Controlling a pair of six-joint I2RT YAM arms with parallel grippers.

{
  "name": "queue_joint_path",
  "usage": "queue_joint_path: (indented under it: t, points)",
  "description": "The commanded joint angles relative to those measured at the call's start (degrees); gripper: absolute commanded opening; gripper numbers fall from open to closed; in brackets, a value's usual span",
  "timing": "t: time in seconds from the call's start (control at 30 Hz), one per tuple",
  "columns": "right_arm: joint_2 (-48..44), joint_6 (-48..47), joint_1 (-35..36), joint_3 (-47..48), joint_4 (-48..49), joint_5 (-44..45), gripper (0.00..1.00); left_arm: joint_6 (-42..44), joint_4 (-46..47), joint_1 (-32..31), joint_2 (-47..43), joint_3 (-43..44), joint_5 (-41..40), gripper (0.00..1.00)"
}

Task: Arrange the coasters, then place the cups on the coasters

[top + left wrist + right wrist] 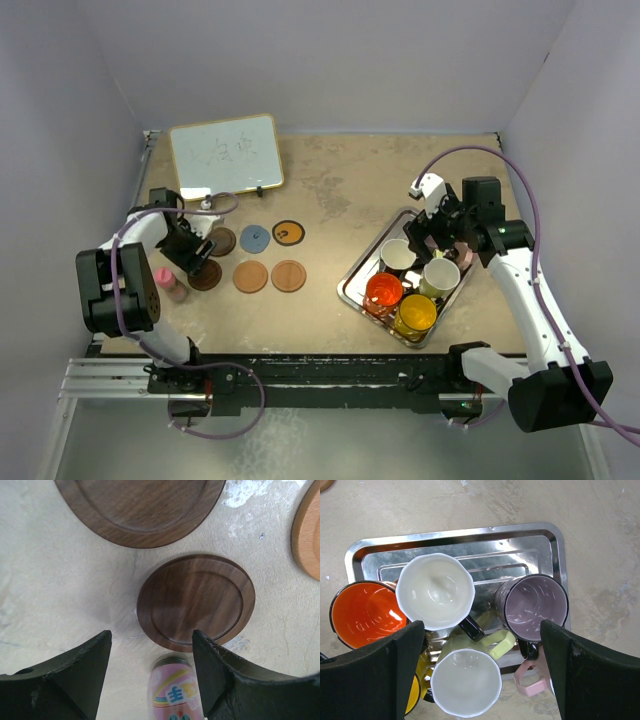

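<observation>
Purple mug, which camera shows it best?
The right wrist view: the purple mug sits close and big in the tray, its inside plain to see. In the top view the right arm hides it. The left wrist view does not show it.

The top camera sits high over the near edge and looks down on the whole surface point(330, 190). The left wrist camera looks down, very near, on a brown coaster point(196, 602). The right one looks down, also near, on the tray point(455, 534) with cups point(437, 591). The top view shows both places small.
</observation>
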Motion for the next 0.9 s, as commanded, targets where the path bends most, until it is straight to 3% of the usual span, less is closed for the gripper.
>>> queue_joint_path:
  t: [0.0, 0.87]
  points:
    - [-0.1, -0.9, -0.2, 1.2, -0.1, 0.8, 1.00, -1.6, -3.0, 0.6, 2.3, 3.0, 1.4, 0.63]
    - [-0.2, -1.2, -0.2, 1.0, 0.0, 1.1, 1.00, -2.0, -6.1, 0.7, 4.9, 1.4, 8.7, 0.56]
